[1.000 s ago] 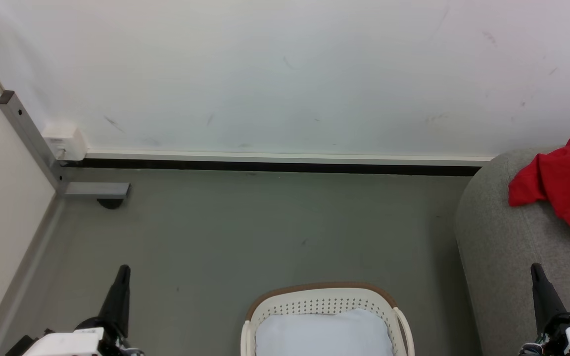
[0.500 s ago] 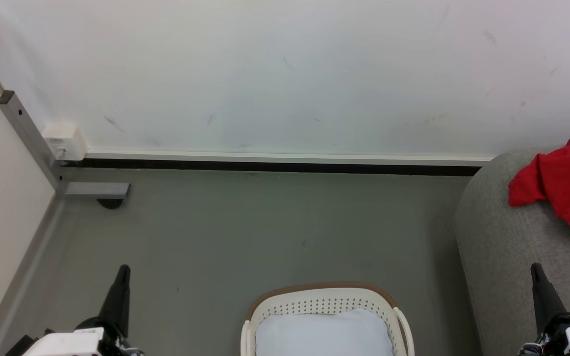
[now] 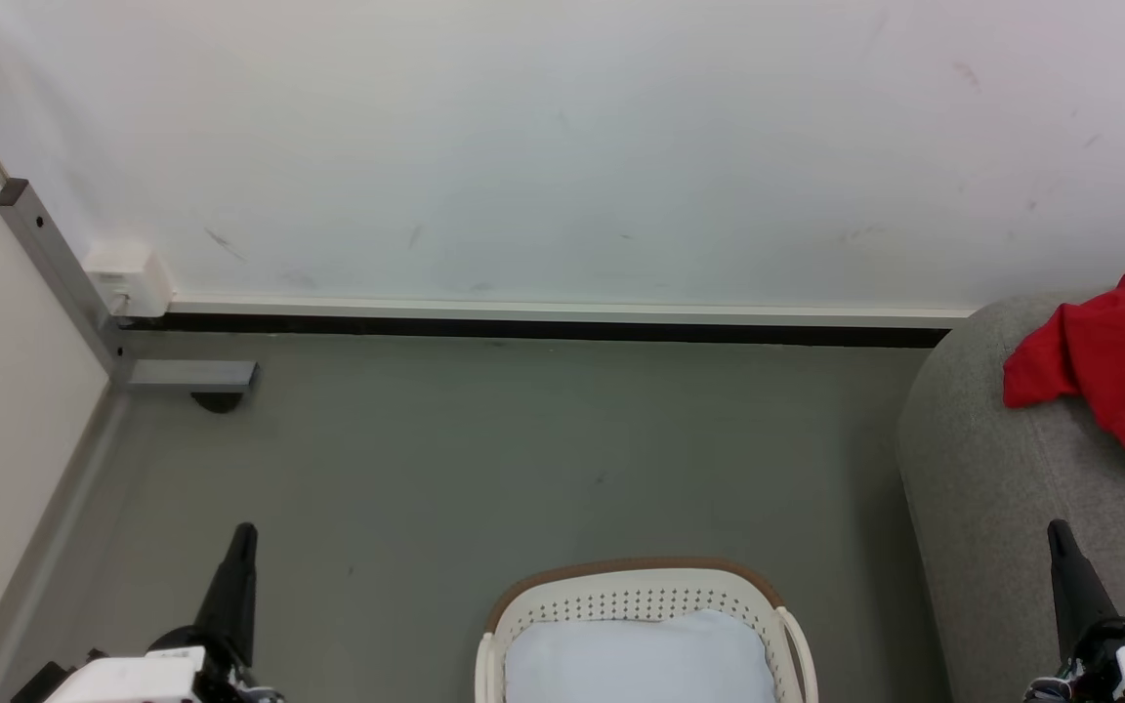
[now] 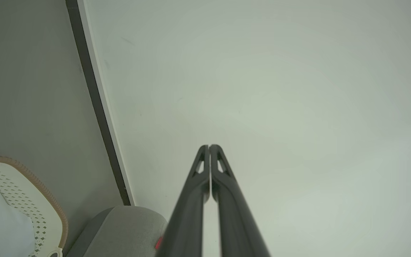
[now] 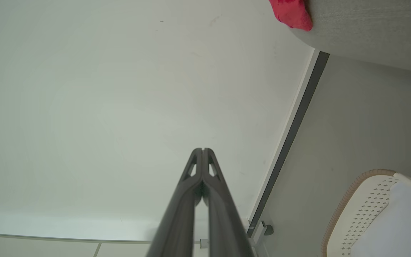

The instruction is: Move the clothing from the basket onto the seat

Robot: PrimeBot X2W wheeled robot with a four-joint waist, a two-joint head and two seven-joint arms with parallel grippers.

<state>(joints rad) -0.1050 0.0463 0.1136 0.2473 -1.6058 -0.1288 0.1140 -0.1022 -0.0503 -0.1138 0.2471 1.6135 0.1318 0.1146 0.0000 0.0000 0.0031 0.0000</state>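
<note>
Lying on seat: clothing | wrist views, unlike head, show left end effector, right end effector closed, empty

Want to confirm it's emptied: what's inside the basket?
A pale cloth fills the basket; whatever lies beneath it is covered. The shirt lies on the seat.

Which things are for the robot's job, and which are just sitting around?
For the job: red shirt, already lying on the grey seat; cream basket.

Just lying about: pale bundle inside the basket; white wall box; grey metal post in the corner.
</note>
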